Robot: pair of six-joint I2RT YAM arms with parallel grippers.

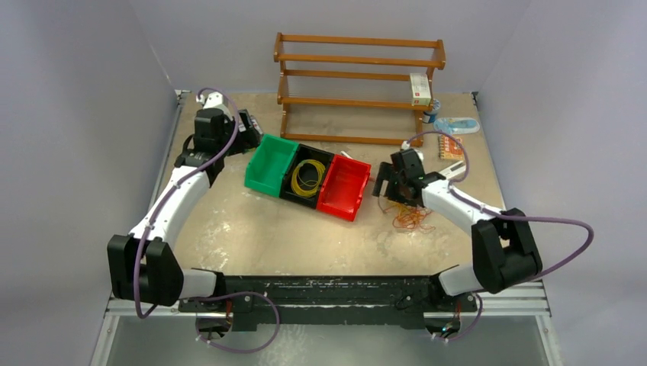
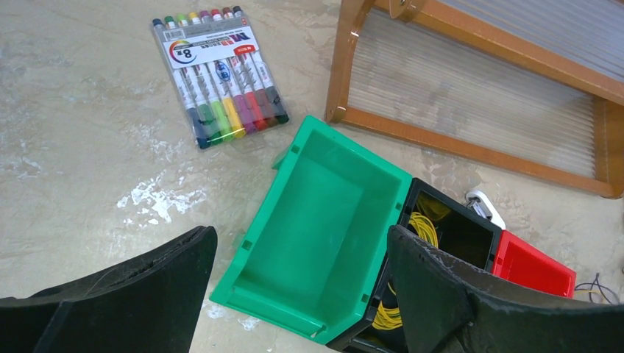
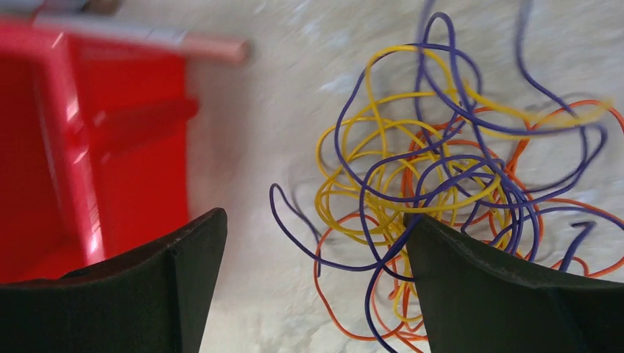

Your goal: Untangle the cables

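We've got the tangled cables (image 3: 434,184) lying on the table (image 3: 294,88) just right of the red bin (image 3: 88,147) — our right gripper (image 3: 313,224) hangs over them, jaws spread wide, gripping nothing. Left gripper (image 2: 300,235) is released too, above the green bin (image 2: 316,213).

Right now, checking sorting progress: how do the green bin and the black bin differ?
The green bin is empty; the black bin holds coiled yellow cables. The green bin ends the row on the left; the black bin sits in the middle, against the red bin. Both are open-topped, side by side.
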